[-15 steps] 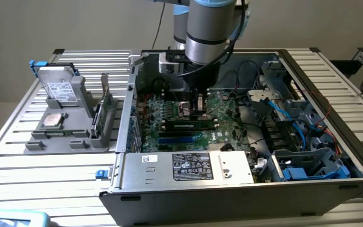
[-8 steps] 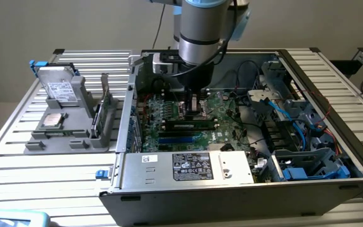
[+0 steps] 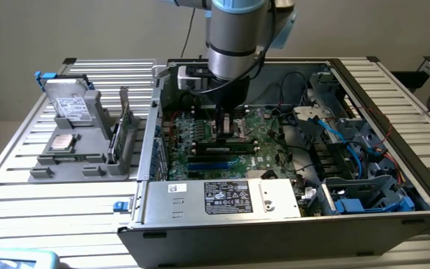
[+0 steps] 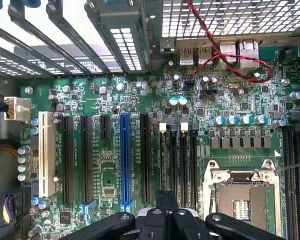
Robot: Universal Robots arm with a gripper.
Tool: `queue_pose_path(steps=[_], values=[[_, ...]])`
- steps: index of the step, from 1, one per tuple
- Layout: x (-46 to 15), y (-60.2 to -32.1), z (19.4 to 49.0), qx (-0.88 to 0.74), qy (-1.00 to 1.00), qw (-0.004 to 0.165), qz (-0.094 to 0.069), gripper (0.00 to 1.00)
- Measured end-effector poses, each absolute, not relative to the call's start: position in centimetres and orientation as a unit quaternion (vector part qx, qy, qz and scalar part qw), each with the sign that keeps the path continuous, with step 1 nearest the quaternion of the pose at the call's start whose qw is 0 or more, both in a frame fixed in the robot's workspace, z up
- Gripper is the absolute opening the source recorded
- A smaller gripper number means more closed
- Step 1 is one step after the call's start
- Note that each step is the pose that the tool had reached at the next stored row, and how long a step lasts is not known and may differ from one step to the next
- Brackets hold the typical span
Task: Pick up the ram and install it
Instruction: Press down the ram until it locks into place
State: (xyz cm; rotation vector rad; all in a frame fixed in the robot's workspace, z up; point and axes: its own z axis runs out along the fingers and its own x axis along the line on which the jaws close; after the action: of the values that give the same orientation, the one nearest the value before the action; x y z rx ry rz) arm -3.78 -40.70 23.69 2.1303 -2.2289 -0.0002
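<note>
My fingers (image 4: 166,207), pressed together and gripping nothing I can make out, hang low inside the open computer case (image 3: 379,224), just above the motherboard (image 4: 109,150) and its row of narrow slots (image 4: 177,165) beside the empty processor socket (image 4: 242,197). A ram stick (image 3: 226,149) lies seated in the board, likely pressed home. Outside the case, a grey holder (image 3: 80,151) on the tabletop (image 3: 20,190) keeps spare parts upright for easy grasping.
</note>
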Motion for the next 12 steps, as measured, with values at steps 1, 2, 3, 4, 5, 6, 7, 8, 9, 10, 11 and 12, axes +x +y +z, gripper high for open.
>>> queue_pose_path(steps=[1, 2, 3, 4, 5, 6, 7, 8, 9, 10, 11, 12], values=[[-3.82, -40.67, 23.64, 0.691, -0.723, 0.029, 0.0, 0.11], [-3.87, -40.65, 23.61, 0.691, -0.723, 0.029, 0.0, 0.11], [-3.91, -40.63, 23.57, 0.691, -0.723, 0.029, 0.0, 0.11], [-3.96, -40.61, 23.53, 0.691, -0.723, 0.029, 0.0, 0.11], [-4.03, -40.58, 23.48, 0.691, -0.723, 0.029, 0.0, 0.11], [-4.1, -40.57, 23.42, 0.691, -0.723, 0.029, 0.0, 0.11], [-4.18, -40.55, 23.36, 0.691, -0.723, 0.029, 0.0, 0.11], [-4.26, -40.54, 23.3, 0.691, -0.723, 0.029, 0.0, 0.11], [-4.34, -40.53, 23.24, 0.691, -0.723, 0.029, 0.0, 0.11], [-4.43, -40.52, 23.19, 0.691, -0.723, 0.03, 0.0, 0.11], [-4.49, -40.51, 23.13, 0.691, -0.723, 0.03, 0.0, 0.11], [-4.54, -40.51, 23.06, 0.691, -0.723, 0.03, 0.0, 0.11]])
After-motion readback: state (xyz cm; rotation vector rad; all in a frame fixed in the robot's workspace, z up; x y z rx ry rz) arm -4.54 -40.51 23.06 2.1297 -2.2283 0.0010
